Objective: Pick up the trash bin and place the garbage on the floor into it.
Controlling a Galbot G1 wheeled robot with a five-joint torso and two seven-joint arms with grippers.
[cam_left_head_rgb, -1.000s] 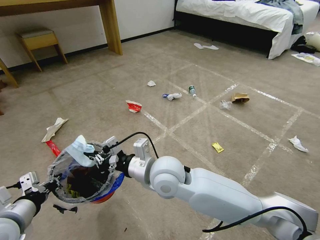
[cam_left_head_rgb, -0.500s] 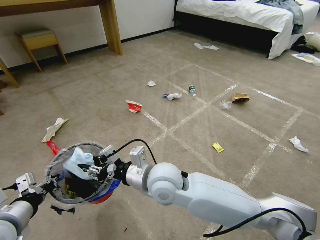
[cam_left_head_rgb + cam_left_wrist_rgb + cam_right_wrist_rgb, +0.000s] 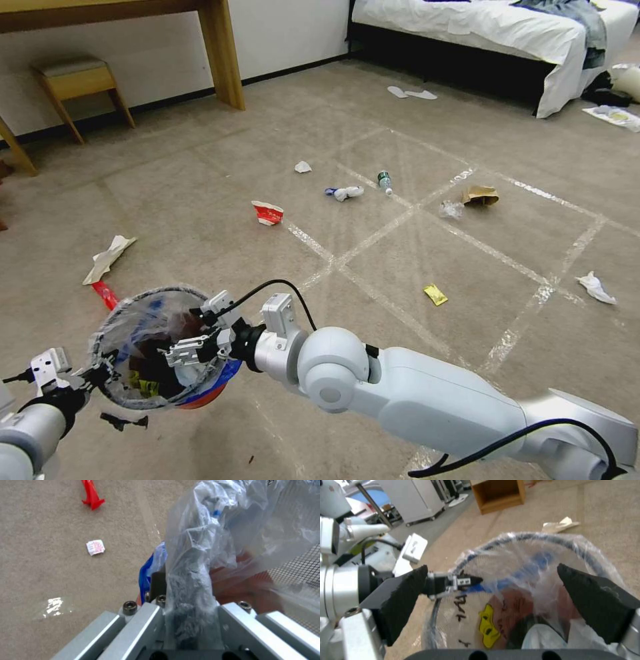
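The trash bin [image 3: 200, 393], red with a blue rim and a crinkled clear liner, hangs low at my left. My left gripper [image 3: 100, 375] is shut on its rim; the left wrist view shows the fingers [image 3: 146, 625] clamping liner and rim [image 3: 146, 572]. My right gripper [image 3: 181, 348] hovers open over the bin's mouth, its black pads [image 3: 403, 597] wide apart above the liner [image 3: 533, 562]. A white wad [image 3: 546, 636] lies inside. Garbage on the floor [image 3: 200, 173]: a crushed red-white cup [image 3: 267, 213], a bottle [image 3: 385, 181], a brown paper bag [image 3: 480, 195], a yellow wrapper [image 3: 435, 294], tissue wads [image 3: 595, 287].
A wooden table leg [image 3: 223, 53] and a stool [image 3: 77, 80] stand at the back left, a bed [image 3: 500, 33] at the back right with white slippers [image 3: 412, 93] before it. A tissue [image 3: 108, 257] and a red scrap [image 3: 105, 295] lie near the bin.
My right gripper carried a pale blue-white piece from the bin's rim down into its mouth, then opened and let it drop inside. The left gripper kept hold of the rim.
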